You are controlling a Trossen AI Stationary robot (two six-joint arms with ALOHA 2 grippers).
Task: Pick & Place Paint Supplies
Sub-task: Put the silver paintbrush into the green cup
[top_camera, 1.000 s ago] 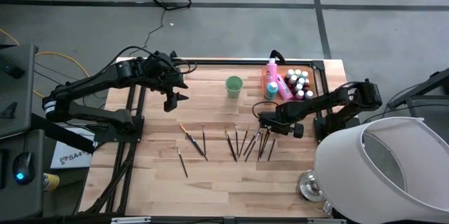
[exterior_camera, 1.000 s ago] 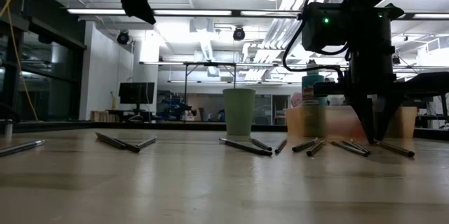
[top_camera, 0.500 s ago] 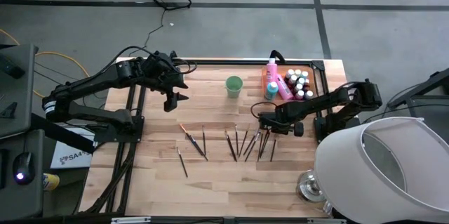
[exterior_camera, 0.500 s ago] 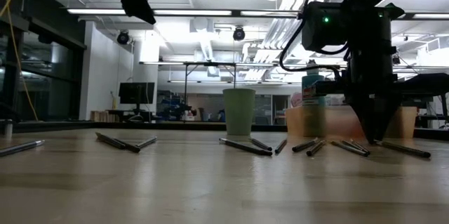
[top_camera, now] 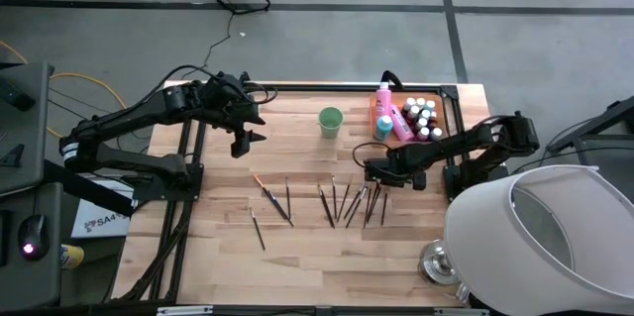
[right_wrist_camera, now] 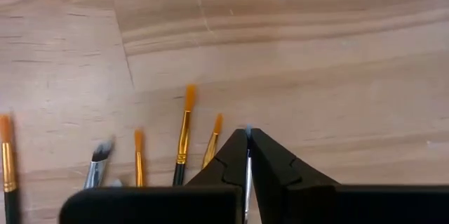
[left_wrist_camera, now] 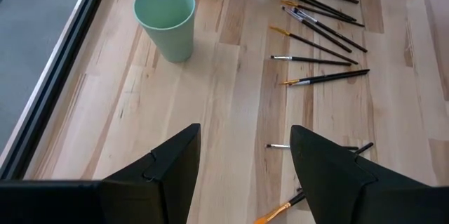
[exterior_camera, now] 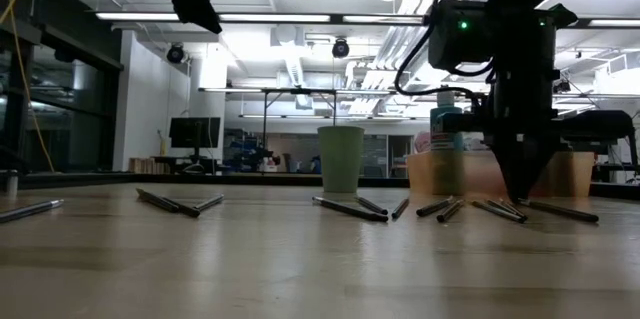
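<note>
Toward the bench's right edge, the right gripper (top_camera: 372, 171) is pinched on one thin dark brush (right_wrist_camera: 248, 175) among the scattered brushes (top_camera: 332, 200). Bottles (top_camera: 416, 118) sit in the flat orange tray (top_camera: 380, 101) at the far-right corner; the brushes are not yet placed. Since the earlier frame, that brush's free end lies differently. The left gripper (left_wrist_camera: 242, 161) hangs wide near the far-left corner.

High view: overhead, straight down, whole pale wooden desk (top_camera: 297, 247) and both arms. Low view: desk-top height, level across into the room. Left wrist view: above the desk, angled down. Right wrist view: very close to the wood. High, low and left wrist share the light green plastic cup (top_camera: 330, 121) (exterior_camera: 341, 158) (left_wrist_camera: 166, 20).
</note>
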